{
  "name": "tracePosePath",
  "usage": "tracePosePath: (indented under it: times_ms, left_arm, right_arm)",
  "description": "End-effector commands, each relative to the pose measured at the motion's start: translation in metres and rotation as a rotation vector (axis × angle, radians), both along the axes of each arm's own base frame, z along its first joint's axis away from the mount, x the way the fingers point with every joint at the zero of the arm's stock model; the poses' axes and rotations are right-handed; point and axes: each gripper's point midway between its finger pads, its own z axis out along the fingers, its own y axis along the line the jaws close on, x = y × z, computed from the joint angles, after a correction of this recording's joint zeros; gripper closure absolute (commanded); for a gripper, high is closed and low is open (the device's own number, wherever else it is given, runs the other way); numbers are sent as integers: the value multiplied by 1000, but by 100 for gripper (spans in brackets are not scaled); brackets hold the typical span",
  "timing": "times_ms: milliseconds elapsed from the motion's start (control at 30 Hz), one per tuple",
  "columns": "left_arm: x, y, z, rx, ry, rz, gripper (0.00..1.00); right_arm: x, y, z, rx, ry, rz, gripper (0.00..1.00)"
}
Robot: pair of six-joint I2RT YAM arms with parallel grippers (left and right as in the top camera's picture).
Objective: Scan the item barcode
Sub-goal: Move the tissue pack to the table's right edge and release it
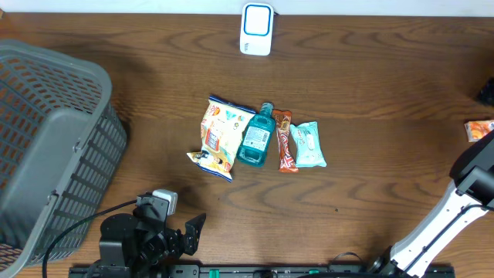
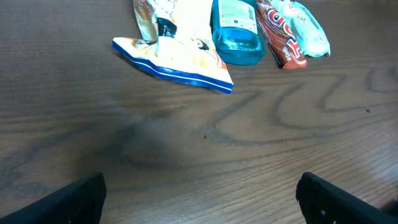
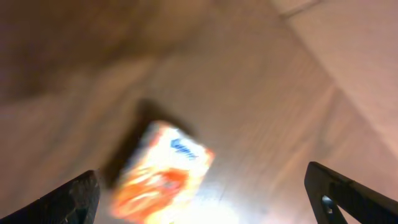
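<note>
The white and blue barcode scanner stands at the table's far edge. Mid-table lie a yellow chips bag, a blue bottle, a red snack bar and a teal pack, side by side. An orange packet sits at the right edge; it is blurred in the right wrist view, below my right gripper, whose fingers stand wide apart without touching it. My left gripper is open over bare wood, short of the chips bag.
A grey plastic basket fills the left side. My right arm reaches from the front edge out past the right edge. My left arm's base sits at the front edge beside the basket.
</note>
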Motion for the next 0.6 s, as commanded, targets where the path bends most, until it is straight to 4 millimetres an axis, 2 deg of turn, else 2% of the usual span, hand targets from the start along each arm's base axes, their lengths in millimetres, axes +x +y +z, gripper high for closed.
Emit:
tracePosePath:
  times_ms: [0, 133, 233, 367, 433, 500, 567]
  left_arm:
    - [0, 1, 4, 9, -17, -1, 2]
    - [0, 1, 4, 9, -16, -1, 2]
    - [0, 1, 4, 9, -16, -1, 2]
    - [0, 1, 4, 9, -16, -1, 2]
    - [0, 1, 4, 9, -16, -1, 2]
    - [0, 1, 4, 9, -16, -1, 2]
    - [0, 1, 4, 9, -16, -1, 2]
  right_arm:
    - [33, 39, 62, 77, -226, 55, 1]
    - [45, 92, 94, 161, -306, 100, 1]
    - [54, 146, 106, 236, -321, 150, 1]
    - [64, 220, 105, 268, -250, 273, 1]
    - [62, 256, 101, 249, -180, 338, 1]
    - [57, 282, 99, 224, -131, 362, 1]
    - [56, 321, 96, 227, -95, 441, 1]
